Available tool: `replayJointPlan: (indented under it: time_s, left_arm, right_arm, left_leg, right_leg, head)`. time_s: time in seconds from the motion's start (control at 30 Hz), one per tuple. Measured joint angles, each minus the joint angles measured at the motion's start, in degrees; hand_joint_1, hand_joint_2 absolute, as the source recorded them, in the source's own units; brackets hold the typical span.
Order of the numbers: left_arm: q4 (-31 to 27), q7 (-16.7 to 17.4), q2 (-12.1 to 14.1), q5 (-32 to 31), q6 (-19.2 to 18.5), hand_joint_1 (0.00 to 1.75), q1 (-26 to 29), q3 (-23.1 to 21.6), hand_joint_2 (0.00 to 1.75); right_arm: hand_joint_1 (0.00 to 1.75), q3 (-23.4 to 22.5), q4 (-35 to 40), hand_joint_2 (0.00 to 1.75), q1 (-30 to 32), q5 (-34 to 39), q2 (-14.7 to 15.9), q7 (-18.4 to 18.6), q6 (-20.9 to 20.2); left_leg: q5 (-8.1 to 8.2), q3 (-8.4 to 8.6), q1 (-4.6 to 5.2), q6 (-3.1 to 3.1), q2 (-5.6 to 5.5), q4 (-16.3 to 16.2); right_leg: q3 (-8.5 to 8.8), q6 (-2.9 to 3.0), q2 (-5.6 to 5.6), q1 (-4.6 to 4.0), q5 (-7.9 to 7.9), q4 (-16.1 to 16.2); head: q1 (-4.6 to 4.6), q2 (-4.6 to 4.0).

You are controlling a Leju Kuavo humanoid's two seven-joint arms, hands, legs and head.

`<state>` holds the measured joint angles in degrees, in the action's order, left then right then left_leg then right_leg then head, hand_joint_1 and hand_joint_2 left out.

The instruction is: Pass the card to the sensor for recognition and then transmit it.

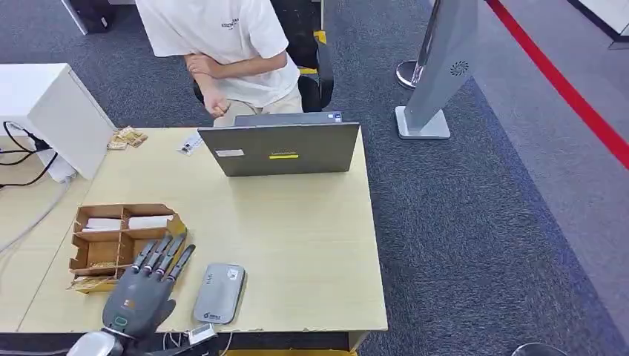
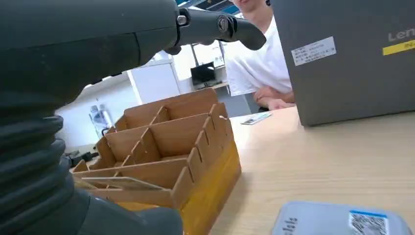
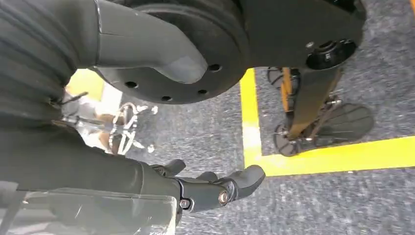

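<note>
Card [image 2: 122,183] lying flat in near compartment of wooden organizer [image 1: 122,241], thin, stiff, slick, so probably best pinched by an exposed edge; left hand [image 1: 148,285] spread, empty, hovering over organizer beside card reader [image 1: 219,294].

My left hand [image 1: 142,291] is dark grey with red-and-silver bands on its fingers [image 1: 165,254]; a ribbed cover, perhaps rubber, lies between the thumb and fingers.
</note>
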<state>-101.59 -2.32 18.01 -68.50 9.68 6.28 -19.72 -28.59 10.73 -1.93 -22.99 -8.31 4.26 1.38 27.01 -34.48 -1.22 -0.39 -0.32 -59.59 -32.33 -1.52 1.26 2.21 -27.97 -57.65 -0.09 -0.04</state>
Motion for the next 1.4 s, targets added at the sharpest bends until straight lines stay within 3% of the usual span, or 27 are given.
replayJointPlan:
  time_s: [0.2, 0.33, 0.53, 1.0, 1.4]
  left_arm:
    - [-1.35, 0.63, -0.18, -1.38, 2.12, 0.0, 2.38, -0.55, 1.75]
    - [-1.59, 4.51, -1.16, -7.42, 6.25, 0.0, 2.67, -0.55, 1.75]
    - [-2.25, 7.72, -2.51, -11.06, 6.75, 0.0, 2.75, -0.52, 1.75]
    - [-2.25, 10.67, -4.24, -12.81, 8.2, 0.0, 2.98, -0.28, 1.75]
    - [-2.25, 13.88, -6.86, -11.96, 11.98, 0.0, 5.93, 4.05, 1.75]
  right_arm:
    - [0.0, -0.04, 0.02, 1.75, 0.29, -0.35, 0.0, 0.28, 0.04]
    - [0.0, -0.15, 0.13, 1.75, 0.32, -0.9, 0.0, -1.07, 0.02]
    - [0.0, -0.88, 0.22, 1.75, 0.09, -1.18, -0.35, -1.27, 0.55]
    - [0.0, -1.38, 0.24, 1.75, 0.09, -2.19, -0.59, -1.25, 0.52]
    - [0.0, -1.53, 0.28, 1.75, 0.33, -3.04, -0.59, -1.09, 0.61]
  left_leg:
    - [0.0, 0.0, 0.0, 0.0, -0.05, 0.0]
    - [0.0, -0.01, 0.0, 0.0, -0.07, 0.0]
    - [0.0, 0.0, 0.0, 0.0, -0.1, 0.0]
    - [0.0, 0.0, 0.0, 0.0, -0.11, 0.01]
    - [0.0, 0.0, 0.0, 0.0, -0.14, 0.01]
  right_leg:
    - [-0.01, 0.0, -0.03, 0.0, -0.01, 0.0]
    - [0.01, 0.0, -0.05, 0.0, 0.0, 0.0]
    - [0.04, 0.0, -0.05, 0.0, 0.0, 0.0]
    - [0.04, 0.0, -0.06, 0.0, 0.0, 0.0]
    - [0.04, 0.0, -0.1, 0.0, 0.0, 0.0]
  head:
    - [0.0, 0.0]
    - [0.0, 0.0]
    - [0.0, 0.0]
    - [0.0, 0.0]
    - [0.0, 0.0]
